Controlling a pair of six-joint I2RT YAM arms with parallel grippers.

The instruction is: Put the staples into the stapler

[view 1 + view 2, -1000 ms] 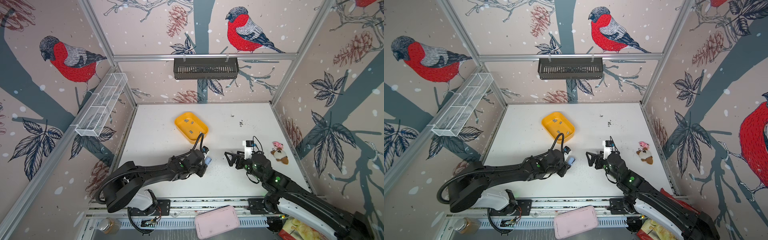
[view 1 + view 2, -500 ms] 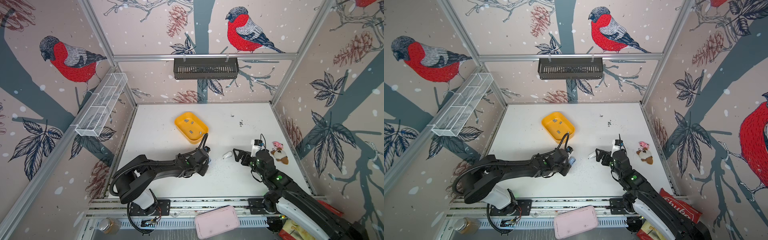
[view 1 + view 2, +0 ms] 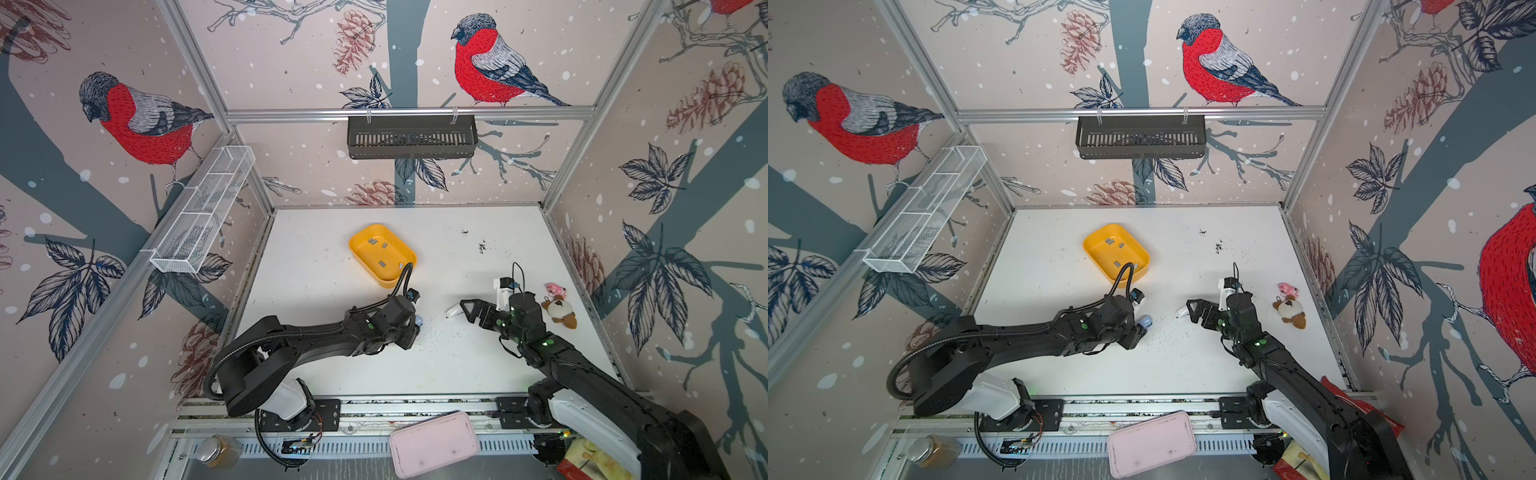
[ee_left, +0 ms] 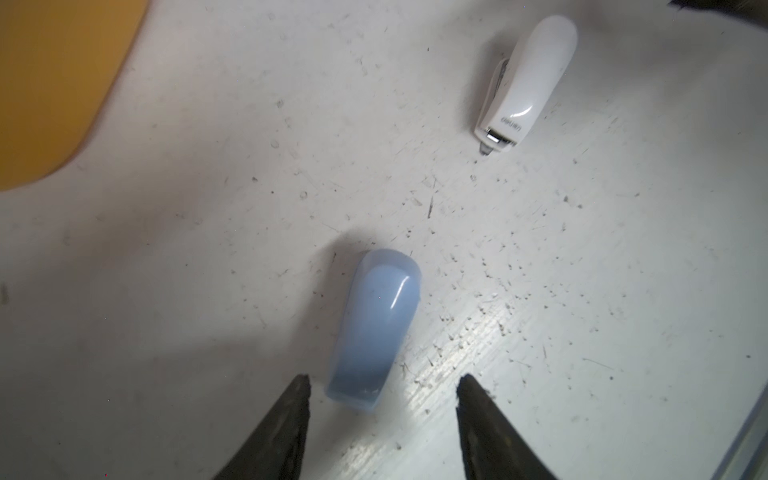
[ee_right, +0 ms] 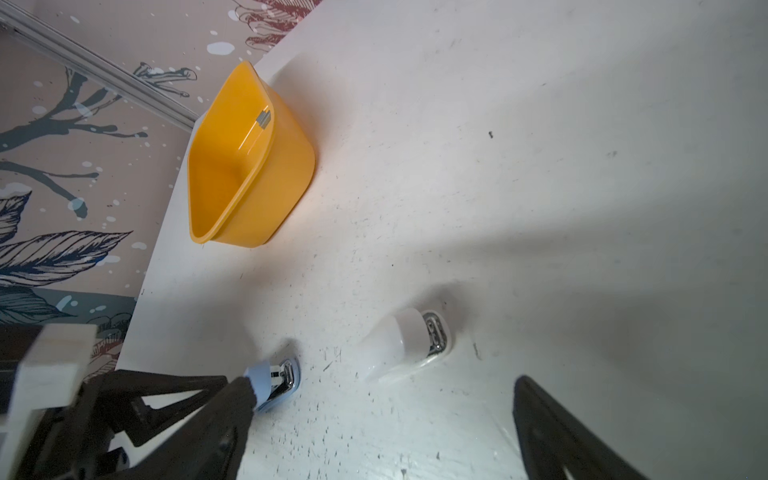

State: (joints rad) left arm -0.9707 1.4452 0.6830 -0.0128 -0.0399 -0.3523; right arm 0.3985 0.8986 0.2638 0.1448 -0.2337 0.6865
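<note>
Lying on a white, scuffed table (image 3: 324,291) peppered with tiny dark specks are two mini staplers of smooth, glossy plastic, each with a rounded nose and a squared-off end. The blue stapler (image 4: 374,328) is pale and slightly translucent. The white stapler (image 4: 525,79) is opaque, with a strip of bright chrome showing along its side. The left gripper (image 4: 385,397) has two black, tapered, matte fingers spread apart. The squared end of the blue stapler sits between their tips, just beside one tip and with a clear gap to the other, so nothing is pinched. The right gripper (image 5: 382,390) is spread very wide, and the white stapler rests on the table just ahead of its tips, not held. The staples (image 3: 382,263) are small, flat, grey metal strips scattered over the floor of a yellow tray (image 3: 409,253), a shallow plastic tub with rounded corners and sloping walls. In both top views the tray stands farther back on the table, apart from both staplers. A small brown and cream plush toy (image 3: 559,311) lies near the right arm.
</note>
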